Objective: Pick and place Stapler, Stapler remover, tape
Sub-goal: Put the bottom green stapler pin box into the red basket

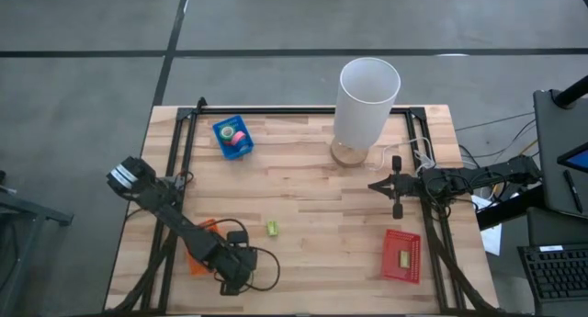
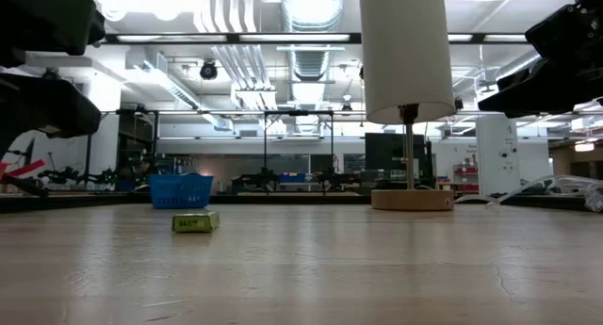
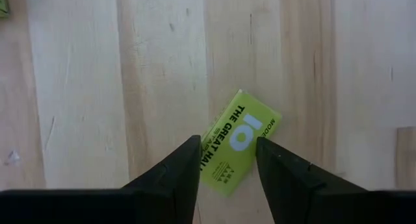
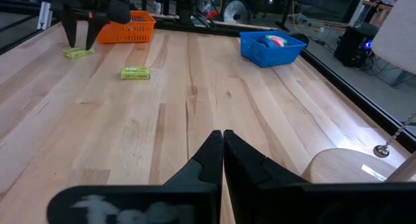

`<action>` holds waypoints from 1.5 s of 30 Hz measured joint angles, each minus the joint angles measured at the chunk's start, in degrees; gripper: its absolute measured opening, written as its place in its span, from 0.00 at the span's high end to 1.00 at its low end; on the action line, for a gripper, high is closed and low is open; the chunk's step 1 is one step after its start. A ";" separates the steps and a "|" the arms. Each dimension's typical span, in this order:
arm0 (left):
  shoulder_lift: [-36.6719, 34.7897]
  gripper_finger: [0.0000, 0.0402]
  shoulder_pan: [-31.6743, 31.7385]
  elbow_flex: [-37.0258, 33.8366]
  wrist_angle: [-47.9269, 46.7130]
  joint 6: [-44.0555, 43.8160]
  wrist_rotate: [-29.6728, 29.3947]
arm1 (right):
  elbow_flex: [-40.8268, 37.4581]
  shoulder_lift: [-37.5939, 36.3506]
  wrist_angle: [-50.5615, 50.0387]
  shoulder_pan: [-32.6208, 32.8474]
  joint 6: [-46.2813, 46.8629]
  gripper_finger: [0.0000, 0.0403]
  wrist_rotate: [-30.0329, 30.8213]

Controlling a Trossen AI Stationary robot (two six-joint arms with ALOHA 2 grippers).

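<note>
From above, the pale wooden plank worktop (image 1: pixel 303 193) carries a small blue plastic basket (image 1: pixel 233 138) with pink and green tape rolls (image 1: pixel 237 136) inside, far from both arms at the back edge. The left end effector (image 1: pixel 236 269) hangs near the front edge, with an orange plastic basket (image 1: pixel 202 246) just beside it. A small yellow-green block (image 1: pixel 272 228) lies a little way off from it. The right end effector (image 1: pixel 397 196) sits near a tall white cylindrical lamp with a round wooden base (image 1: pixel 366 106); a red mesh tray (image 1: pixel 402 255) holding a small yellow-green piece lies nearer the front.

At table height, the blue basket (image 2: pixel 180 190), one yellow-green block (image 2: pixel 195 221) and the lamp (image 2: pixel 408 89) stand on the boards.

In the left wrist view, the left end effector (image 3: pixel 226 162) is spread, its two dark fingers (image 3: pixel 183 171) straddling a second yellow-green printed block (image 3: pixel 236 141) that lies flat beneath them; contact cannot be told.

In the right wrist view, the right end effector (image 4: pixel 223 149) is pressed together, holding nothing. Far ahead of it sit the blue basket (image 4: pixel 272 47) with tape rolls (image 4: pixel 278 40), and the orange basket (image 4: pixel 130 26).
</note>
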 joint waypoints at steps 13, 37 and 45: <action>3.18 0.40 1.92 0.53 -0.19 1.39 -4.46 | -0.02 0.02 0.02 0.02 0.00 0.98 0.00; 3.24 0.73 3.05 1.37 -0.62 1.14 -11.72 | 0.00 -0.02 0.18 0.02 -5.67 0.98 -0.03; 3.27 0.71 5.26 3.50 0.07 5.34 -18.48 | -0.02 0.09 10.70 0.02 19.37 0.98 -1.81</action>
